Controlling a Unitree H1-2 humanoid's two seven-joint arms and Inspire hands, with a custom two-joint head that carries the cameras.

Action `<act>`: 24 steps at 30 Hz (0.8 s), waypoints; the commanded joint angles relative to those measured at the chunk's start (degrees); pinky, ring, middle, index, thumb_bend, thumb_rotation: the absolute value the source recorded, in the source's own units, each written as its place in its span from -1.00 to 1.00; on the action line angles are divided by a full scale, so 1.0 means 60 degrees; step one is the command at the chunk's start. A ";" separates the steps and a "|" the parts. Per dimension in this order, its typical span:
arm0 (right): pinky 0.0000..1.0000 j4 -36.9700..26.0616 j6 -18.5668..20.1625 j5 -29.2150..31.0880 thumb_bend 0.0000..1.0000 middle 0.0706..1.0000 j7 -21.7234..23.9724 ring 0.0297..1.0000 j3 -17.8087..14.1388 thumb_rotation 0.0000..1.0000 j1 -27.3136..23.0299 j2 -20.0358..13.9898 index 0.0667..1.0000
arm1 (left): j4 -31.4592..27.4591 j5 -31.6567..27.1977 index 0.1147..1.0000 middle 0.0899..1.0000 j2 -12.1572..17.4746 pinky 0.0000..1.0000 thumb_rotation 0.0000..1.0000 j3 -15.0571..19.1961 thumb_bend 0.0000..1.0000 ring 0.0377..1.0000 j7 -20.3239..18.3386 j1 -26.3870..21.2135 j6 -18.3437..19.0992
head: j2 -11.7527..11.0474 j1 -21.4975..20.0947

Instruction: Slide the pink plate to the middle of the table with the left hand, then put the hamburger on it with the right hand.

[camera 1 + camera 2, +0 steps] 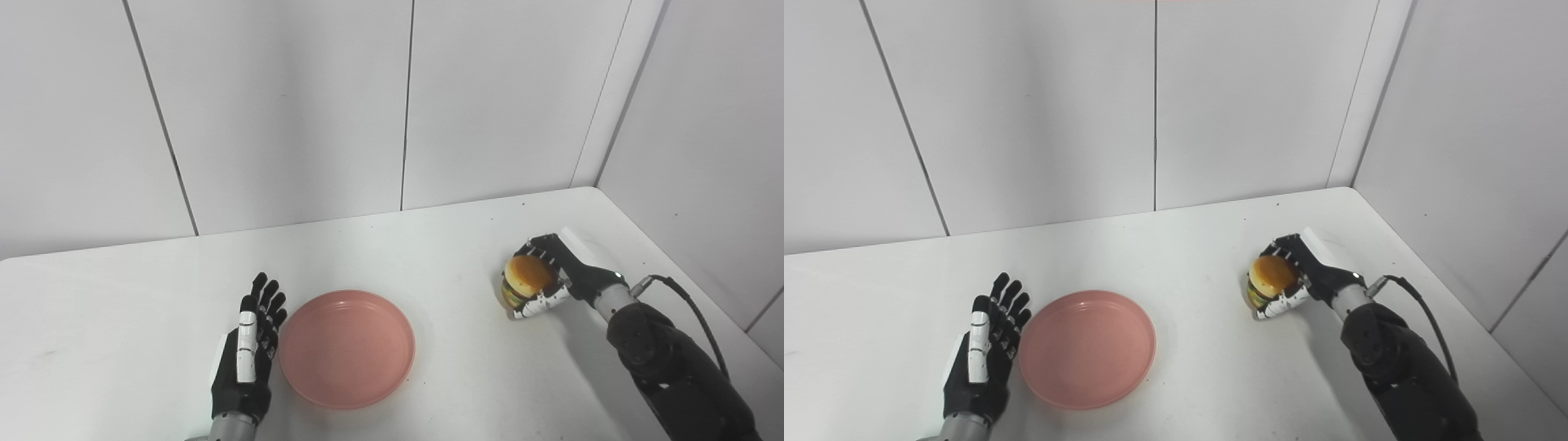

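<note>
Now, in the left eye view, the pink plate [347,348] lies flat and rim-up in the lower middle of the frame; being round, it has no long axis. Bare white table [429,257] surrounds it toward the back wall and toward the right. The left hand [248,355] stands just beside the plate's left rim, fingers straight and spread, holding nothing; whether it touches the rim is unclear. At right of centre, the hamburger [525,282] sits bun-up, well apart from the plate, near the table's right edge. The right hand [551,275] is wrapped around it, fingers curled over both sides.

From the right eye view, the plate [1087,349] sits lower left of centre, with open tabletop between it and the hamburger [1269,278]. The left hand [983,355] is flat and spread beside the rim. The right hand [1301,275] clasps the hamburger, low at the tabletop; contact with the table cannot be told.
</note>
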 commanded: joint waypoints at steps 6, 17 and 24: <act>-0.25 -0.1540 -0.0374 0.0030 0.05 -0.18 -0.0125 -0.17 -0.0018 -1.00 -0.0564 0.0288 -0.03 | 0.0251 0.0092 0.91 0.93 -0.0341 0.97 1.00 0.0026 0.34 0.93 0.0171 0.0292 0.0041 | 0.0093 0.0830; -0.32 -0.2717 -0.0586 0.0598 0.04 -0.20 0.1364 -0.23 0.1099 -1.00 -0.1483 0.1045 -0.03 | 0.0185 0.0392 0.97 1.00 -0.0729 1.00 1.00 -0.0216 0.27 0.99 0.0352 0.0406 0.0035 | 0.0180 0.2185; -0.30 -0.2720 -0.0650 0.0546 0.04 -0.20 0.2183 -0.21 0.1879 -1.00 -0.1927 0.1651 -0.02 | 0.0302 0.0891 0.96 0.98 -0.1062 0.98 1.00 -0.0383 0.16 0.95 0.0944 0.0395 -0.0237 | 0.0211 0.3067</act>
